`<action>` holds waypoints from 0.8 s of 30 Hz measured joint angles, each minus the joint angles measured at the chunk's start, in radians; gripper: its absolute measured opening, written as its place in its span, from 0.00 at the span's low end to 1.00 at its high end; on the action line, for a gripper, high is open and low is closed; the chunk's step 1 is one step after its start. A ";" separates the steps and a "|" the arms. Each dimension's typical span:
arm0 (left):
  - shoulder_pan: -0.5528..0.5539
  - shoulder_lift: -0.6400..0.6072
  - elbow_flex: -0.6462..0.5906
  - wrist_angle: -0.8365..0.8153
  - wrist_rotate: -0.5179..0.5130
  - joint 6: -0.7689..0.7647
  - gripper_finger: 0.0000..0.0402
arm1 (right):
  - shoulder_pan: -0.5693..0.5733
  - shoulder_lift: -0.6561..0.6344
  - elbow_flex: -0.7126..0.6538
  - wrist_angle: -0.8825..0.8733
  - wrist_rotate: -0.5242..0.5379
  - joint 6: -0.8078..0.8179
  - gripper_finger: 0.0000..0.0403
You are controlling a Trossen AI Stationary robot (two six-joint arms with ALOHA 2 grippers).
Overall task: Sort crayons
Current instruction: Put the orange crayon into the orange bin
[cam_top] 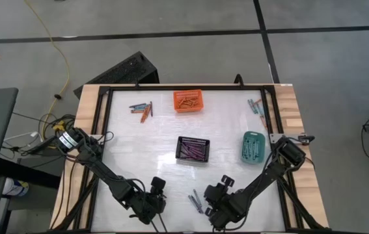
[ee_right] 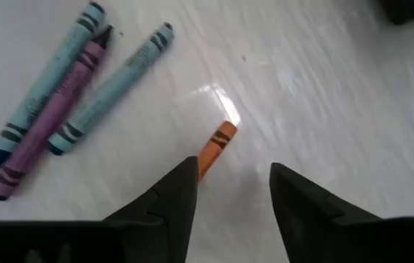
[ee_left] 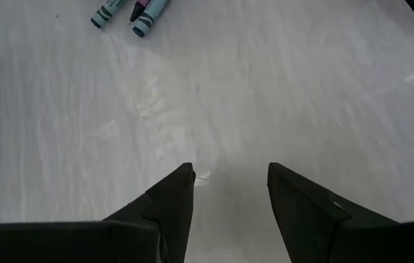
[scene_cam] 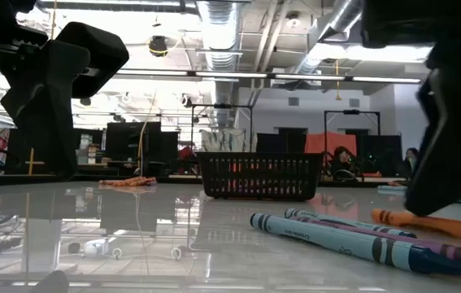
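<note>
Orange crayon (ee_right: 216, 147) apparently loose between right gripper's (ee_right: 234, 179) parted jaws; left jaws likewise apart.

left gripper (ee_left: 225, 183) low, right gripper (ee_right: 228, 179) low, jaws parted

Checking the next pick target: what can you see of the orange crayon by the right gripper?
The orange crayon is a thin paper-wrapped stick with dark bands near its visible end. It lies flat on the glossy white table, apart from the nearby teal and purple crayons. Its other end is hidden behind a finger of the open right gripper; contact can't be judged.
</note>
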 joint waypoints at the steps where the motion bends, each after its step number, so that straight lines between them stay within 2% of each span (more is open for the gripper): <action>1: 0.000 0.000 0.000 0.000 0.000 0.000 0.41 | 0.005 0.000 -0.003 0.000 0.000 0.011 0.47; 4: 0.001 0.000 0.000 0.000 0.000 0.005 0.41 | 0.019 0.000 -0.008 -0.004 -0.018 0.039 0.47; 14: 0.011 0.000 0.000 0.007 0.023 0.013 0.41 | 0.046 -0.002 -0.001 -0.107 -0.002 0.095 0.37; 19: 0.011 0.000 0.000 0.008 0.025 0.016 0.41 | 0.072 -0.003 0.042 -0.042 0.051 0.005 0.38; 24: 0.013 0.000 0.000 0.011 0.025 0.016 0.41 | 0.098 -0.004 0.070 0.012 0.058 -0.049 0.42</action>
